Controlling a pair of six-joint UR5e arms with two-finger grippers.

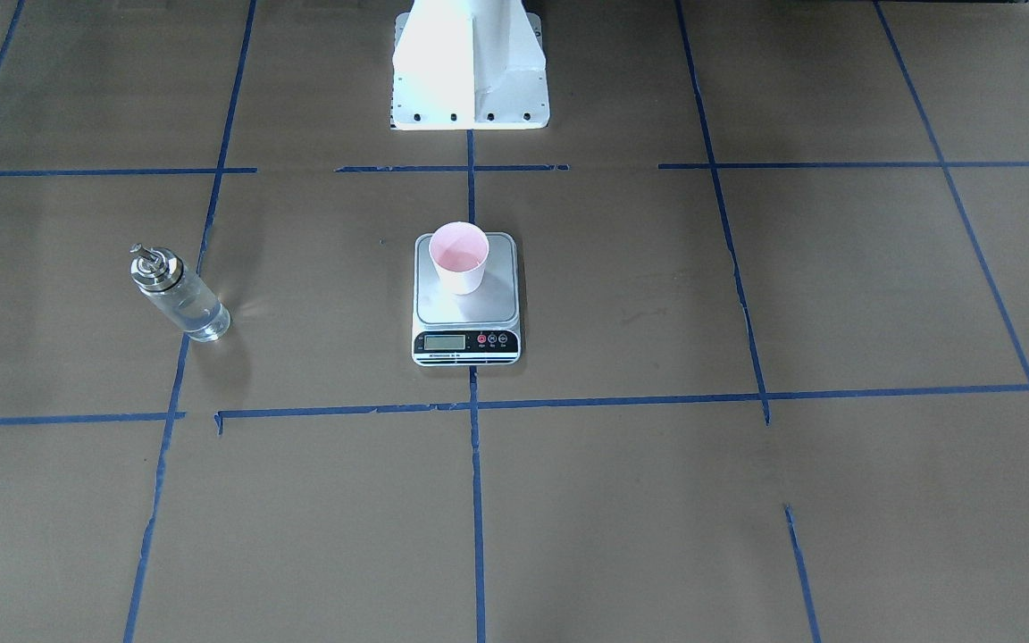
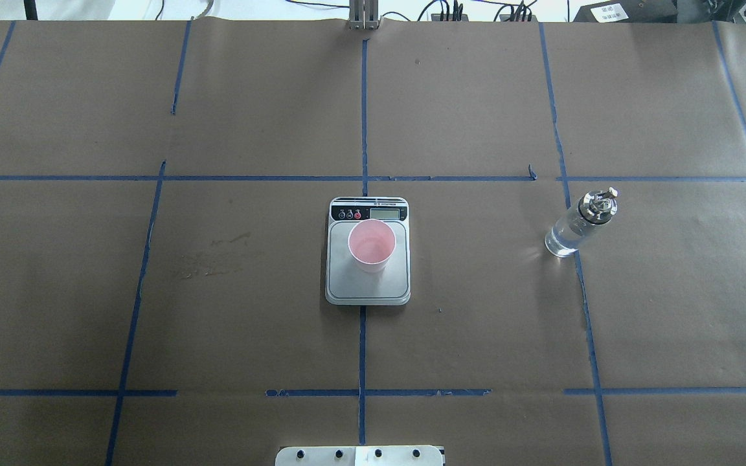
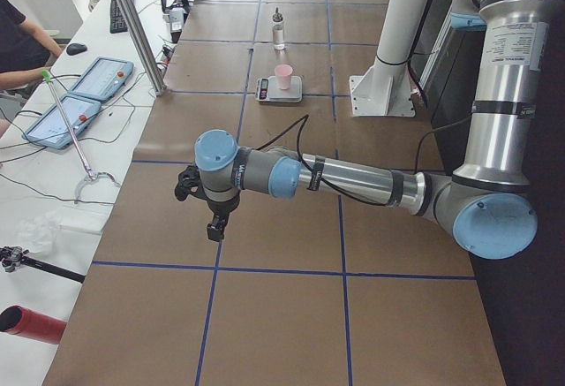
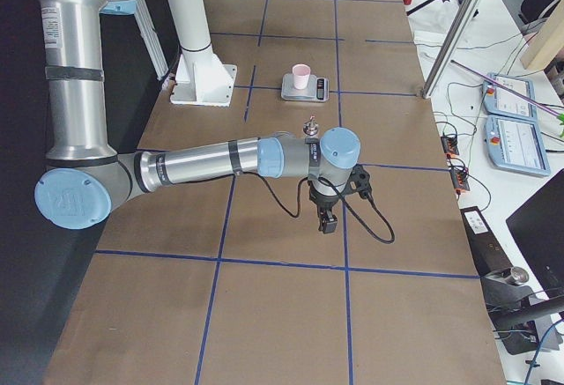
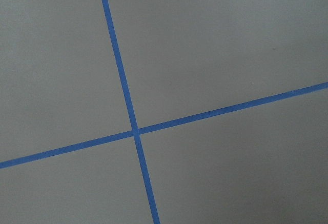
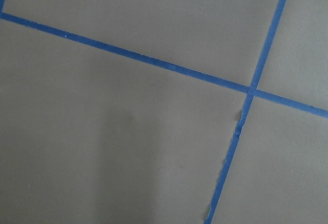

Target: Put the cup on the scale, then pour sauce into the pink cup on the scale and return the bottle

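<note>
Brown paper (image 2: 250,97) gridded with blue tape (image 2: 364,129) forms the work surface. The cup (image 2: 372,244) stands upright on the scale (image 2: 368,285), well apart from both my grippers. The bottle (image 2: 579,223) stands between the scale and my right gripper (image 4: 328,220). My left gripper (image 3: 214,227) hangs over the paper. Both grippers' jaws are spread wide.

Brown table (image 2: 476,310) with blue tape (image 2: 364,116) grid; white side bench (image 3: 53,187).

Robotics lab, tape-gridded table (image 2: 476,97), teach pendants (image 4: 520,147)

One cup (image 2: 372,246), one scale (image 2: 368,285), one bottle (image 2: 574,230), one robot pedestal (image 1: 470,71)
</note>
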